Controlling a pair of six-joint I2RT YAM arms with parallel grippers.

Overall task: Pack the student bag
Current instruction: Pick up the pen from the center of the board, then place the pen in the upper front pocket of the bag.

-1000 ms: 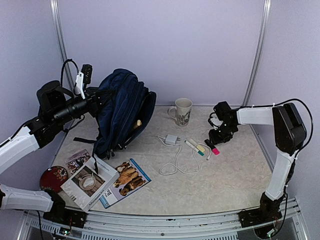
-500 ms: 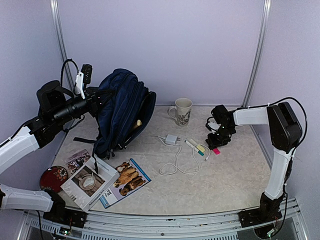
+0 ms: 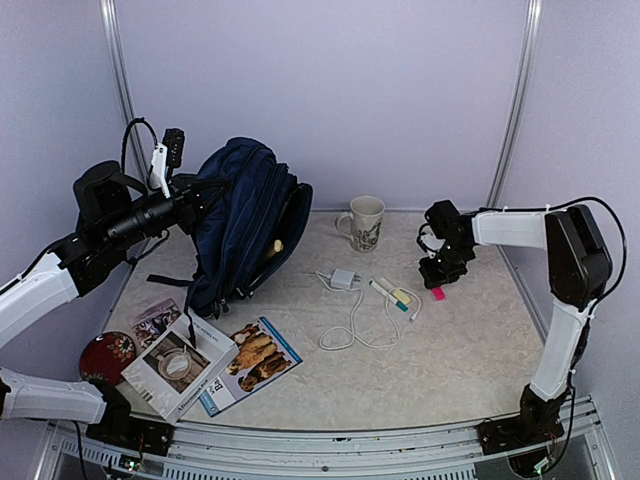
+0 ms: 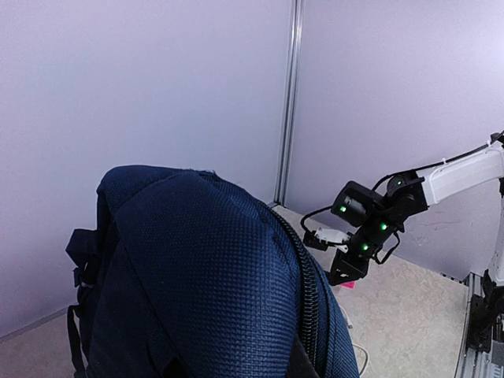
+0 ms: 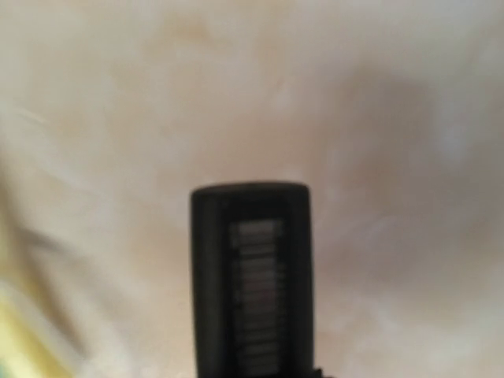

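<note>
Navy bag, clenched in left pincer, stands open; right pincer (grip unclear) over marker; mug, charger, booklets lie unpacked.

Pale lilac walls, metal corner posts, beige marbled table

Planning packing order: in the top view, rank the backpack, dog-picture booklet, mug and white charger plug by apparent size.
1. student bag, by far the largest
2. dog-picture booklet, though it lies nearer the camera than the mug
3. mug
4. white charger plug, smallest
</note>
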